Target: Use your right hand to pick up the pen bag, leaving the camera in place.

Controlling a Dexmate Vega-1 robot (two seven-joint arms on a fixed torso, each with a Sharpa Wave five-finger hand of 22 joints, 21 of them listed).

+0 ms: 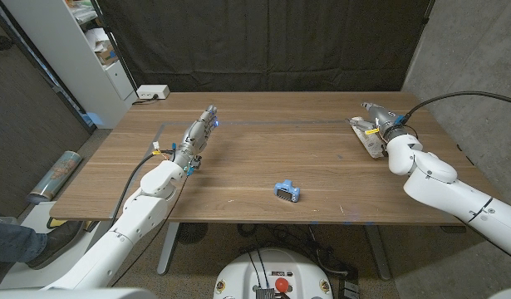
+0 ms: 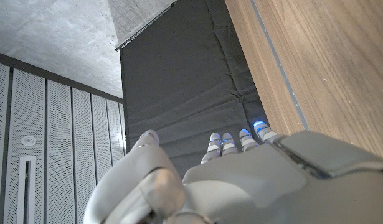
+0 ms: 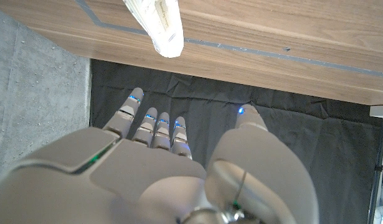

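The pen bag (image 1: 366, 138), a pale, long pouch, lies on the table at the far right; its end (image 3: 159, 25) shows in the right wrist view. My right hand (image 1: 380, 116) hovers above it, fingers (image 3: 155, 127) stretched out and holding nothing. The camera (image 1: 287, 191), small and blue, sits near the table's front middle, away from both hands. My left hand (image 1: 200, 130) reaches out over the table's left part with its fingers (image 2: 231, 142) straight and nothing in them.
A white box (image 1: 152, 92) with a cable sits at the table's far left corner. Thin tape lines (image 1: 263, 124) mark the wooden table. A white shelf (image 1: 89, 50) stands at the left and a black curtain (image 1: 263, 41) hangs behind.
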